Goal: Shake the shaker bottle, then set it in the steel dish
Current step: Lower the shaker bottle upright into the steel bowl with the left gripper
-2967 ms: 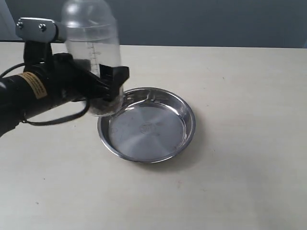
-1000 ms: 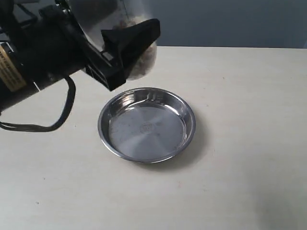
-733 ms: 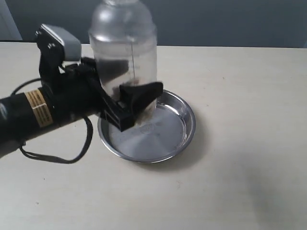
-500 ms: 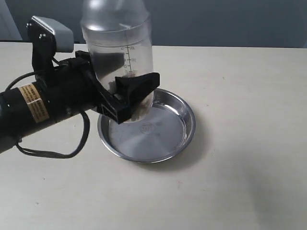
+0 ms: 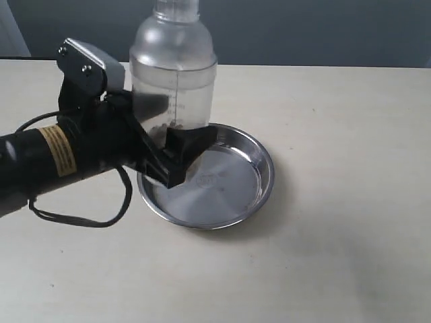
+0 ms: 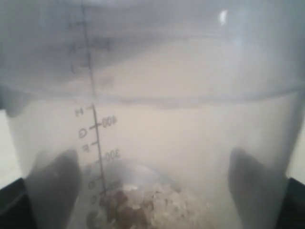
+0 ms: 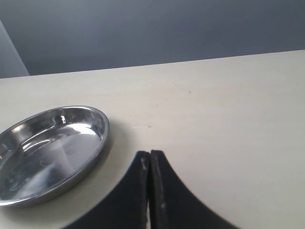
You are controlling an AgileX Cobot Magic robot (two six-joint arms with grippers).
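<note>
The shaker bottle [image 5: 174, 74] stands upright, frosted and clear, its small cap at the top edge of the exterior view. Brownish granules [image 5: 168, 126] lie at its bottom. My left gripper [image 5: 172, 129] is shut on its lower body, one black finger in front [image 5: 190, 145]. The bottle's base is over the back left part of the steel dish [image 5: 259, 182], still in the air. The left wrist view is filled by the bottle [image 6: 157, 119], with granules [image 6: 143, 210] and dark fingers [image 6: 52, 186] seen through its walls. My right gripper [image 7: 150, 155] is shut and holds nothing, beside the dish [image 7: 47, 148].
The pale table [image 5: 337, 121] spreads bare to the right of and in front of the dish. A dark wall [image 5: 310, 30] runs behind its far edge. The left arm's black body with a cable [image 5: 74, 219] is held high over the table's left side.
The left gripper swung the bottle up high and tilted, then brought it down upright over the dish. In the last half second it shifted slightly right and lower.
</note>
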